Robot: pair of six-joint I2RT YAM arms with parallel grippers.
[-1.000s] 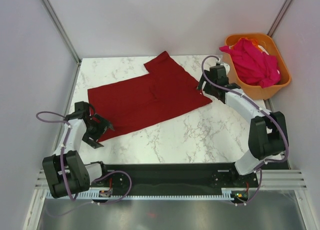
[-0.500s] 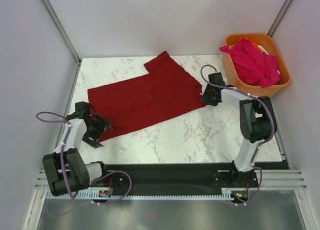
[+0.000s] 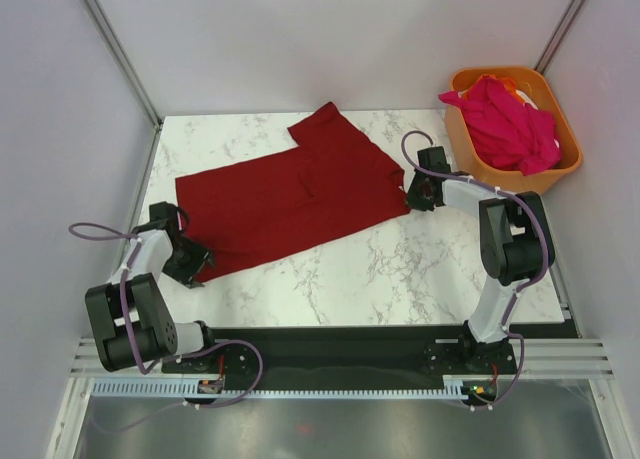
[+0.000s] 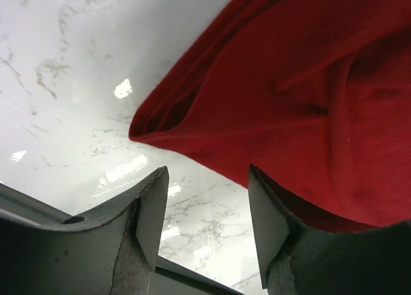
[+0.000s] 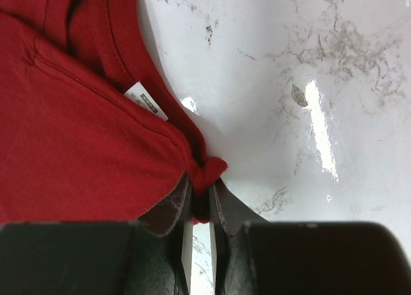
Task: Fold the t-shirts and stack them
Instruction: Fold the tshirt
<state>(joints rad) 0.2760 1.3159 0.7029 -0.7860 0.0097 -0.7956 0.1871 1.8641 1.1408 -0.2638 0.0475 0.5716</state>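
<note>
A dark red t-shirt [image 3: 290,194] lies spread flat on the marble table, its white neck label [image 5: 144,101] showing in the right wrist view. My right gripper [image 3: 412,192] sits at the shirt's right corner, and its jaws [image 5: 200,195] are shut on a bunched fold of red cloth. Low over the table at the shirt's near-left corner, my left gripper [image 3: 195,262] is open [image 4: 207,179]. Only marble shows between its fingers, and the red cloth [image 4: 289,102] edge lies just ahead of the tips. A magenta pink t-shirt [image 3: 510,127] is heaped in the tub.
An orange plastic tub [image 3: 563,167] stands at the back right corner of the table. White walls with metal posts close in the left, back and right sides. The black base rail [image 3: 330,344] runs along the near edge.
My right gripper has closed onto the red shirt's right corner. My left gripper has dropped closer to the near-left corner and its jaws have narrowed.
</note>
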